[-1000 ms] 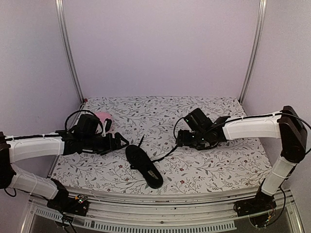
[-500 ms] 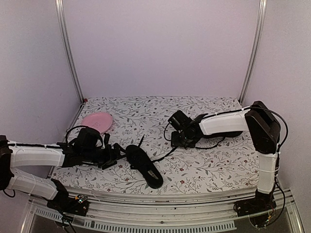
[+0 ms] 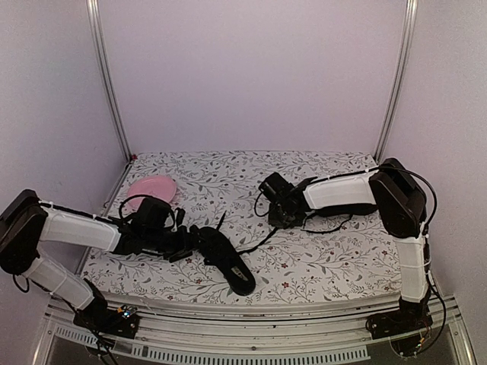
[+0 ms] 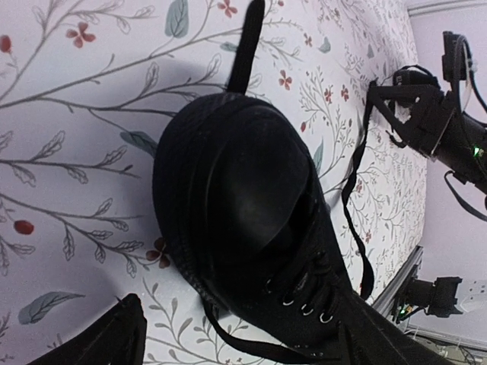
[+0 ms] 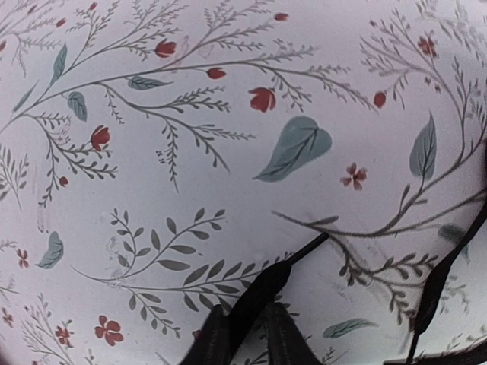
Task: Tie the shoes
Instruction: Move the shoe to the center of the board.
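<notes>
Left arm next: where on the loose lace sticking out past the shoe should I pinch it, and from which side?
I'd pinch the loose lace near its free end, coming straight down from above with jaws across its width: it lies flat and straight on the cloth, clear of the shoe there.

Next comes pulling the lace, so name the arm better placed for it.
Right. The right gripper pinches the lace between its fingertips; the left gripper stands open beside the shoe, no lace in it.
</notes>
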Motion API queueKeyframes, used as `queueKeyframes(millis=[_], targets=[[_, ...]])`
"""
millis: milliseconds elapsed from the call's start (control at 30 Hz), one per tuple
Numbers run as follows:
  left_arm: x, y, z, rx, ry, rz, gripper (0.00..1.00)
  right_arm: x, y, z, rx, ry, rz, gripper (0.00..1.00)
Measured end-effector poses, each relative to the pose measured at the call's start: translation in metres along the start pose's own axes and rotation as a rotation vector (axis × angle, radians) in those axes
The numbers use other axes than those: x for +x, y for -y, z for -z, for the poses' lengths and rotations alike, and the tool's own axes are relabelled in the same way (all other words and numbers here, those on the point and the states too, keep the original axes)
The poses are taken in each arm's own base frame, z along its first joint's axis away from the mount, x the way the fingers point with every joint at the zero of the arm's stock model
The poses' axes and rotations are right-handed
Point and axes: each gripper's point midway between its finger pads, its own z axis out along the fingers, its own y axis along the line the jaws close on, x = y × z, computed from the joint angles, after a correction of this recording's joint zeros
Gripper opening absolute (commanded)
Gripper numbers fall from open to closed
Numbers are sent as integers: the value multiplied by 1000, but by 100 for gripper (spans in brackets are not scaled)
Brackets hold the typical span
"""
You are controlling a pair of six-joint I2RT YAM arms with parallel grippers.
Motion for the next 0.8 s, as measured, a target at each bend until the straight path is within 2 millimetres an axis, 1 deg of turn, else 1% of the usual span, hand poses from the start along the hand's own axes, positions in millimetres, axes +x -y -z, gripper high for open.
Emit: queueKeyframes(millis=[167, 267, 333, 400, 467, 567, 633, 700, 767, 800], targets=[[-5, 2, -15, 2, -13, -39, 87, -7, 7, -2, 40, 33, 12, 2], [-10, 8, -26, 3, -19, -74, 87, -8, 19, -1, 95, 52, 27, 2], [-15, 18, -34, 8, -19, -113, 87, -8, 33, 4, 143, 68, 37, 2], [-21, 33, -43, 24, -18, -158, 87, -6, 49, 15, 182, 78, 47, 2], [-25, 53, -53, 55, -21, -206, 87, -6, 68, 33, 214, 89, 50, 2], [-20, 81, -69, 104, -38, -272, 87, -10, 91, 57, 233, 116, 26, 2], [-13, 94, -79, 126, -55, -307, 87, -8, 108, 69, 248, 126, 0, 2], [-5, 101, -84, 134, -71, -327, 87, 0, 125, 77, 267, 118, -18, 2], [1, 104, -86, 131, -74, -340, 86, 12, 141, 79, 293, 98, -26, 2], [2, 104, -85, 123, -73, -343, 84, 19, 148, 79, 306, 87, -31, 2]])
